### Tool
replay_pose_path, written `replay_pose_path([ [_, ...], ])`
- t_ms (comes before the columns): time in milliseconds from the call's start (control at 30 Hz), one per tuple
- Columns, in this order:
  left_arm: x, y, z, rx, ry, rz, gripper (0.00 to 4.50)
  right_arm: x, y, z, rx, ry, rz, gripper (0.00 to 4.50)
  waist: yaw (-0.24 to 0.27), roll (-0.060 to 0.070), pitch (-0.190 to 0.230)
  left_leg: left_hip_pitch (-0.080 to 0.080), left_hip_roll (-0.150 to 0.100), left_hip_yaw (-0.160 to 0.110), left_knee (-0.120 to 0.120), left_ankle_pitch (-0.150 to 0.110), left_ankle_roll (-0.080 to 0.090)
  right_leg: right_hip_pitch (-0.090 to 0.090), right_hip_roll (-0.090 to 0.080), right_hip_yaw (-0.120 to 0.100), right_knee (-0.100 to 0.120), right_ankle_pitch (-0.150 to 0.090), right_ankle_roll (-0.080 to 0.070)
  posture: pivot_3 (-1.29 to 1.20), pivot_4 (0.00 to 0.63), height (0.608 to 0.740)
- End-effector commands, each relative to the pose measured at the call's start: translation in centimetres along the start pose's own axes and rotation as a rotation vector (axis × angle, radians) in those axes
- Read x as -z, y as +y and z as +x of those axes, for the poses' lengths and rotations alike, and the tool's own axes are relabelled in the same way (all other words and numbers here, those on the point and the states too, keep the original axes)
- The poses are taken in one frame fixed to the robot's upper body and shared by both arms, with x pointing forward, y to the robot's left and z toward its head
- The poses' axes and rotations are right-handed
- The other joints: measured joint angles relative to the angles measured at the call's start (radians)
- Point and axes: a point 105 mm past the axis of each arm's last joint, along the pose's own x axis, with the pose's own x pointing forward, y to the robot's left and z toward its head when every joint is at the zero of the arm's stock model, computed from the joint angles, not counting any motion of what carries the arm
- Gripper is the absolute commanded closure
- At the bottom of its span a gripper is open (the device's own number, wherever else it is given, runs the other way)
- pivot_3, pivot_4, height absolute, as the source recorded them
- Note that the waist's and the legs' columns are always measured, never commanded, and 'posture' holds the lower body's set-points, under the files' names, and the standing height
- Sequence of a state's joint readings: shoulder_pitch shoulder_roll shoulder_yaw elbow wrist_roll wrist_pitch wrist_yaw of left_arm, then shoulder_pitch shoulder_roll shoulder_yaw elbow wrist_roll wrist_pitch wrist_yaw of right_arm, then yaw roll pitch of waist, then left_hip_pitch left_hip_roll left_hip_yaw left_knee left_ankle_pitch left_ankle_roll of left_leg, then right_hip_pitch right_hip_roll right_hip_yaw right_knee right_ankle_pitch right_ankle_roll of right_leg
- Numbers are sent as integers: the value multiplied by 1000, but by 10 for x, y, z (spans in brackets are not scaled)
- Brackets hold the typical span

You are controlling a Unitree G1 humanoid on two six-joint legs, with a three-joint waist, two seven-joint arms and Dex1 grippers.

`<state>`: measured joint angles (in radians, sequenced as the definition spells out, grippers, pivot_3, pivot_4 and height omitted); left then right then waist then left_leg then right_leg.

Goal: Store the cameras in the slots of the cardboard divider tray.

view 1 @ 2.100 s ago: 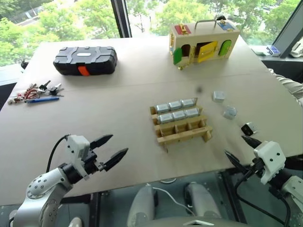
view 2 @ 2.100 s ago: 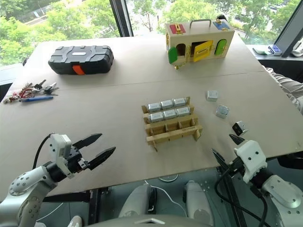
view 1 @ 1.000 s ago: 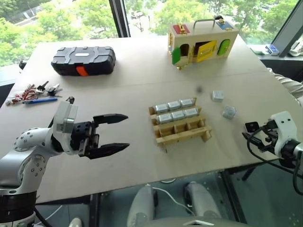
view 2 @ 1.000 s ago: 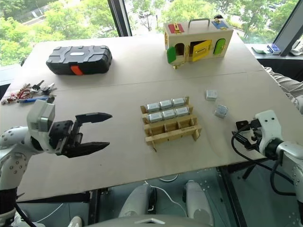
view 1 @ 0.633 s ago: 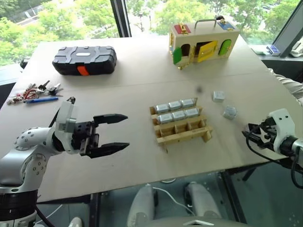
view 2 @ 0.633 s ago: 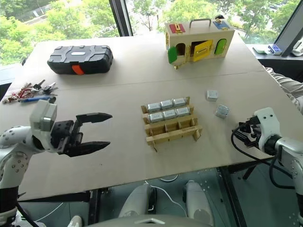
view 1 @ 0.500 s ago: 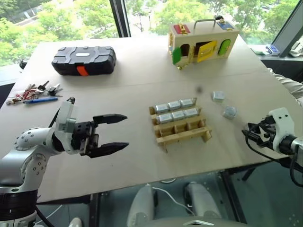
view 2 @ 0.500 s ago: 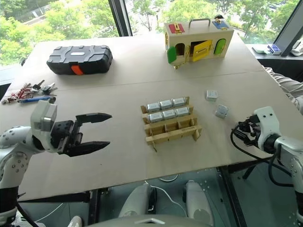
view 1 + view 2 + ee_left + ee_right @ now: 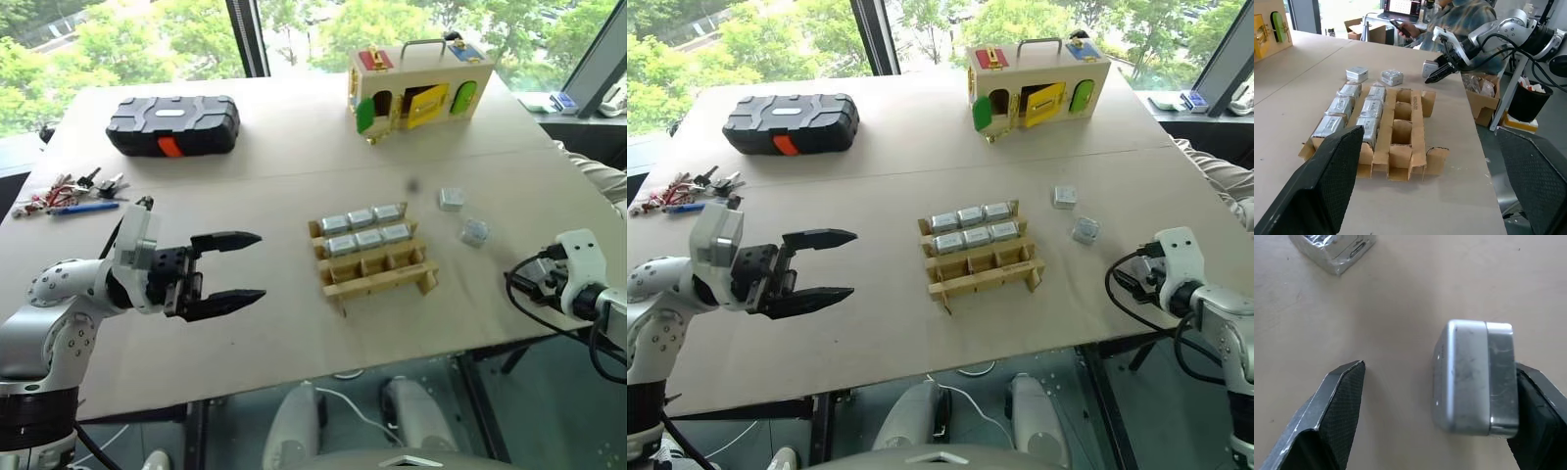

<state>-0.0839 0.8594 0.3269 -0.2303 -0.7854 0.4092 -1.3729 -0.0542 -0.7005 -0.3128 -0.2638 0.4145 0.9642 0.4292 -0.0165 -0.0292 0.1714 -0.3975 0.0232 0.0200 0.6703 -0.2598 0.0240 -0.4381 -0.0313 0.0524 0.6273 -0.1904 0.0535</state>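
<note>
Setting: pale tabletop (image 9: 274, 186) before large windows with green trees outside; a person seated beyond its right edge, seen in the left wrist view.
Writing: faint dark marks on a slat of the tray and on a wrapped camera, too small to read.
Cardboard divider tray (image 9: 375, 257): near the middle of the tabletop, towards the near edge; two far rows filled with six cameras (image 9: 367, 228), near row of three slots bare.
Loose cameras: two (image 9: 452, 199) (image 9: 475, 232) lying between the tray and the right edge; a third camera (image 9: 1476, 376) at the right edge, resting on the tabletop against one finger of the right gripper.
Left gripper (image 9: 240, 266): held above the near left part of the tabletop, level, pointing at the tray, fingers spread wide, holding nothing.
Right gripper (image 9: 1440, 418): tilted down at the right edge, fingers spread on both sides of the third camera, a gap left on its other side.
Other things: black case (image 9: 175, 124) by the far left corner; keys (image 9: 71, 190) at the left edge; wooden box with coloured doors (image 9: 419, 80) at the far edge.
</note>
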Motion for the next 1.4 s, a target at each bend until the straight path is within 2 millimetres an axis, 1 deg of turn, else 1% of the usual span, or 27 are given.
replay_pose_path([
  [33, -4, 0, 2, 12, 2, 23, 0, -7, -9, -4, 54, -42, -30, 521, 1, 0, 0, 0, 0, 0, 0, 0, 0, 0, 0, 0, 0, 0, 0, 0, 150, 740],
  [67, -4, 0, 2, 11, 3, 21, 0, -9, -11, -5, 59, -48, -28, 521, 1, 0, 0, 0, 0, 0, 0, 0, 0, 0, 0, 0, 0, 0, 0, 0, 150, 740],
  [100, -4, 1, 2, 10, 4, 19, 0, -9, -13, -6, 65, -53, -27, 1032, 1, 0, 0, 0, 0, 0, 0, 0, 0, 0, 0, 0, 0, 0, 0, 0, 150, 740],
  [133, -3, 1, 2, 10, 5, 17, 0, -10, -14, -7, 66, -55, -28, 1393, 0, 0, 0, 0, 0, 0, 0, 0, 0, 0, 0, 0, 0, 0, 0, 0, 150, 740],
  [200, -2, 2, 2, 8, 7, 13, 0, -10, -15, -9, 66, -56, -32, 2342, 0, 0, 0, 0, 0, 0, 0, 0, 0, 0, 0, 0, 0, 0, 0, 0, 150, 740],
  [267, -2, 2, 1, 8, 8, 10, 0, -11, -15, -10, 61, -56, -39, 3459, 1, 0, 0, 0, 0, 0, 0, 0, 0, 0, 0, 0, 0, 0, 0, 0, 150, 740],
  [300, -2, 2, 1, 7, 9, 9, 0, -11, -14, -11, 57, -56, -43, 3699, 0, 0, 0, 0, 0, 0, 0, 0, 0, 0, 0, 0, 0, 0, 0, 0, 150, 740],
  [400, 1, 1, 0, 8, 8, 2, 0, -21, -8, -13, 37, -76, -92, 3650, 0, 0, 0, 0, 0, 0, 0, 0, 0, 0, 0, 0, 0, 0, 0, 0, 150, 740],
  [433, 2, -1, -1, 12, 3, -6, 0, -28, -2, -14, 9, -97, -118, 3650, 0, 0, 0, 0, 0, 0, 0, 0, 0, 0, 0, 0, 0, 0, 0, 0, 150, 740],
  [500, 5, -5, -2, 4, -9, 0, 0, -49, 20, -17, -76, -164, -221, 3650, -7, 1, 1, 0, 0, 0, 0, 0, 0, 0, 0, 0, 0, 0, 0, 0, 150, 740],
  [567, 12, -9, -2, -11, -6, 10, 0, -75, 60, -18, -227, -270, -342, 3650, -13, 1, 1, 0, 0, 1, 0, 0, 0, 0, 0, 1, 0, 0, 0, 0, 150, 740],
  [633, 17, -14, -3, -10, -10, -2, 0, -99, 104, -18, -395, -368, -449, 3650, -30, 2, 1, 1, 1, 1, 0, 0, 0, -1, 0, 1, 1, 0, 0, 0, 150, 740],
  [700, 20, -16, -2, -9, -14, -4, 0, -112, 133, -18, -495, -414, -514, 3650, -36, 2, 1, 2, 3, 1, 0, 0, 0, -1, 2, 1, 1, 1, -1, 0, 150, 740],
  [733, 20, -17, -3, -12, -16, -2, 0, -119, 157, -19, -591, -452, -593, 3650, -32, 2, 1, 2, 3, 1, 0, 0, 0, -1, 3, 0, 2, 1, -1, 0, 150, 740],
  [767, 21, -17, -3, -16, -17, -3, 0, -122, 180, -22, -692, -483, -676, 3650, -28, 2, 1, 1, 4, -1, 0, 0, 0, -1, 4, -1, 2, 1, -2, 0, 150, 740],
  [800, 23, -18, -5, -17, -15, -2, 0, -120, 201, -26, -803, -501, -774, 3650, -22, 2, 1, 1, 5, -1, 0, 0, 0, -1, 5, -1, 2, 1, -2, 0, 150, 740],
  [833, 24, -19, -6, -16, -11, -4, 0, -117, 215, -27, -884, -512, -851, 3650, -18, 2, 1, 0, 5, -2, 0, 0, 0, -2, 5, -2, 2, 1, -2, 0, 150, 740],
  [967, 27, -23, -13, -21, 6, -14, 0, -119, 240, -18, -1014, -537, -992, 3650, -12, 2, 1, -2, 4, -1, 0, 0, 0, -2, 1, -3, 0, 2, -4, 0, 150, 740],
  [1067, 28, -26, -16, -40, 9, -15, 0, -113, 250, -11, -1095, -522, -1038, 3650, -13, 2, 1, -3, 2, 0, 0, 0, 0, -2, -3, -2, -1, 3, -5, 0, 150, 740],
  [1267, 30, -31, -22, -87, 13, -14, 0, -93, 257, 1, -1173, -460, -1047, 3650, -12, 2, 2, -2, 2, -1, 0, 0, 0, -2, -3, -4, 0, 3, -6, 0, 150, 740],
  [1400, 31, -34, -26, -107, 20, -15, 0, -84, 257, 13, -1173, -425, -1041, 3650, -18, 2, 2, -2, 2, -1, 0, 0, 0, -2, -2, -4, 1, 3, -6, 0, 150, 740],
])
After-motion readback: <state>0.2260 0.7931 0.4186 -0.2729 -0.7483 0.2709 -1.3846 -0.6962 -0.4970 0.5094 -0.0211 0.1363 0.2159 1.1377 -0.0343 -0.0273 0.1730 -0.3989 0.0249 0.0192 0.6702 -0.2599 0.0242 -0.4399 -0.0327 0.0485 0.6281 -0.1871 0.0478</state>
